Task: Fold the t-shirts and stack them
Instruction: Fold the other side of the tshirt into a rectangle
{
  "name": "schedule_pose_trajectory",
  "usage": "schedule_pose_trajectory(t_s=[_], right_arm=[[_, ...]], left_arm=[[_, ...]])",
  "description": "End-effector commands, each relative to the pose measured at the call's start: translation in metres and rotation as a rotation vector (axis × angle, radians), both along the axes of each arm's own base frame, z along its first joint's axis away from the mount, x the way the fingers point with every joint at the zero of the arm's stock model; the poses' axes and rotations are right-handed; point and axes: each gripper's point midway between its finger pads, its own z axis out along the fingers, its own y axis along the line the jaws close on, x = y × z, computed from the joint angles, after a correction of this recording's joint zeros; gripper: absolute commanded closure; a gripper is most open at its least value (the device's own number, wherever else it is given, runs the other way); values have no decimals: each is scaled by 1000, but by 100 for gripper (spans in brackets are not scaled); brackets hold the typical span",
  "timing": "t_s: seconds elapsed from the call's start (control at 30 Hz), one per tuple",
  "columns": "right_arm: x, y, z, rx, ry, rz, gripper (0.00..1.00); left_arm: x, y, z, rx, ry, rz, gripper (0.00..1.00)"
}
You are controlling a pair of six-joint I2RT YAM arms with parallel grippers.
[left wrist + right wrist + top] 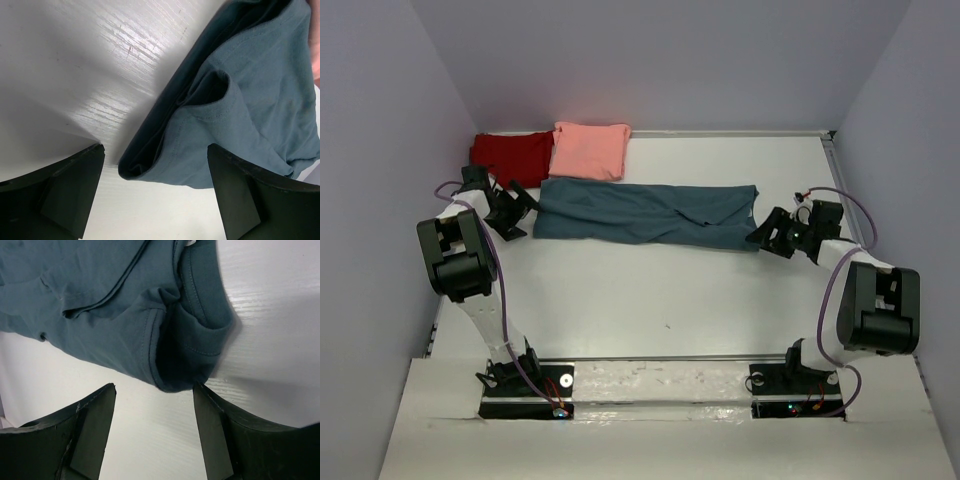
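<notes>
Top view: three cotton tees, with a long dark teal-blue t-shirt point(645, 213) mid-frame and a dark red t-shirt point(510, 152) and salmon-pink t-shirt point(590, 148) upper left; left gripper point(515, 215) and right gripper point(765, 235) at its ends. Left wrist: jaws spread, teal corner between them. Right wrist: jaws spread too, teal corner between the tips.

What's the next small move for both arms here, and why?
Probably lower both and pinch the strip's ends. The teal t-shirt lies folded into a long strip. The left gripper and right gripper sit at its opposite ends, fingers open, an end corner lying between each pair, nothing grasped yet.
</notes>
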Motion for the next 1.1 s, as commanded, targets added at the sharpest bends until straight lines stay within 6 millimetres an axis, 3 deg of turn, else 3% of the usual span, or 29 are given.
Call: schedule_pose_trajectory(t_s=[0.0, 0.13, 0.27, 0.43, 0.6, 0.8, 0.93, 1.07], right_arm=[[28, -4, 18, -16, -101, 12, 32], [35, -1, 16, 9, -100, 27, 35], [39, 1, 12, 32, -78, 35, 75], [34, 2, 10, 38, -50, 34, 82], [28, 1, 5, 40, 19, 28, 100], [22, -1, 3, 19, 69, 34, 100], [24, -2, 3, 19, 75, 31, 100], [26, -3, 1, 18, 83, 29, 100]], left_arm=[[9, -1, 11, -7, -33, -26, 2], [10, 0, 12, -1, -35, -27, 3], [10, 0, 12, 0, -33, -26, 3], [12, 1, 12, 2, -33, -23, 2], [13, 1, 10, 3, -31, -23, 2], [14, 0, 8, -8, -30, -30, 3], [10, -3, 2, -22, -15, -32, 13], [-1, -8, -1, -47, 16, -30, 15]])
